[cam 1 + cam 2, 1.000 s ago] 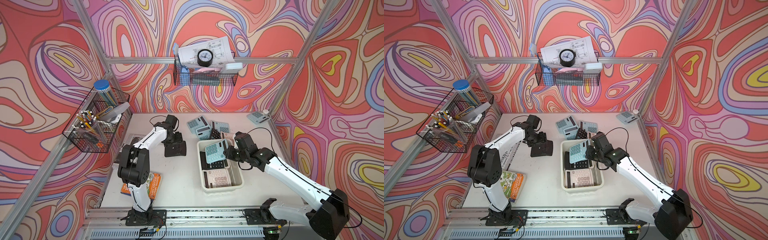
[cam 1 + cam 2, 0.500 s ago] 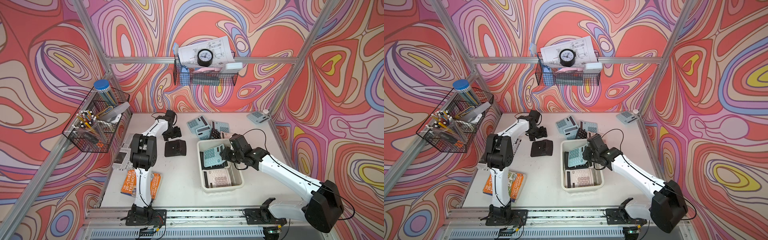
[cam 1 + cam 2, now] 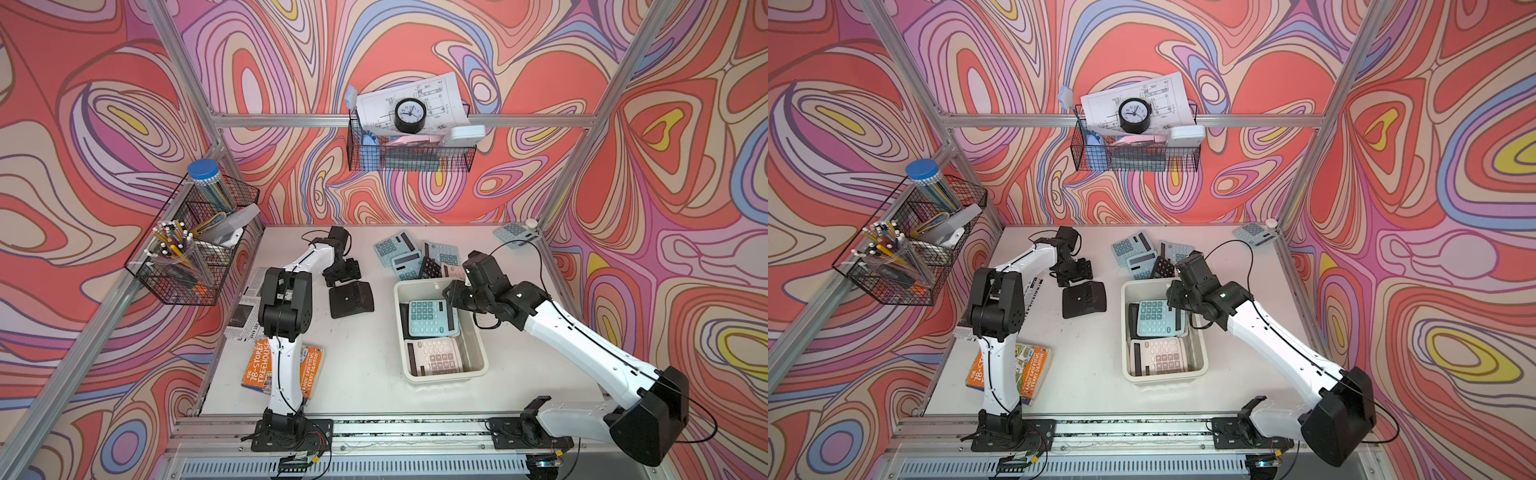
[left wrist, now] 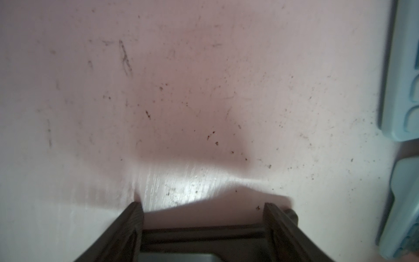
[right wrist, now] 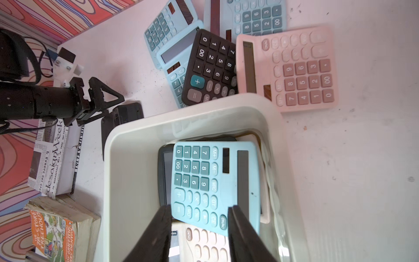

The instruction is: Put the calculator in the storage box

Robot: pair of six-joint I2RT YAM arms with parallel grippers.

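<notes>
**Top views.** A second ago the blue calculator (image 3: 432, 318) sat tilted in the right gripper (image 3: 453, 297) above the storage box (image 3: 444, 379). Now it lies flat inside, at the far end, on top of a dark calculator (image 3: 403, 320). A white calculator (image 3: 434, 356) fills the near end. Both top views agree that the right gripper (image 3: 1177, 297) hangs just over the blue calculator's far right corner. The left gripper (image 3: 343, 272) has come down at the far edge of the black flat piece (image 3: 351, 298). We judge this placement done, bar the retreat.

**Left wrist.** The left gripper (image 4: 203, 206) has its fingers wide apart with the edge of the black flat piece between them, and scuffed table beyond. Pale blue calculator edges show at the frame's side.

**Right wrist.** The right gripper (image 5: 199, 208) has let go. Its jaws have come partly apart and stand above the display end of the blue calculator (image 5: 210, 177), pinching nothing. The calculator rests within the box walls (image 5: 127, 140).

**In the way.**
- The box's wall is close beside the fingers.
- A heap of calculators (image 3: 409, 257) crowds the far rim. In it, a pink calculator (image 5: 294, 70) and a black calculator (image 5: 210, 68) sit just beside the rim.
- We reckon a straight lift clears all of it; a sideways exit could snag the rim.
</notes>
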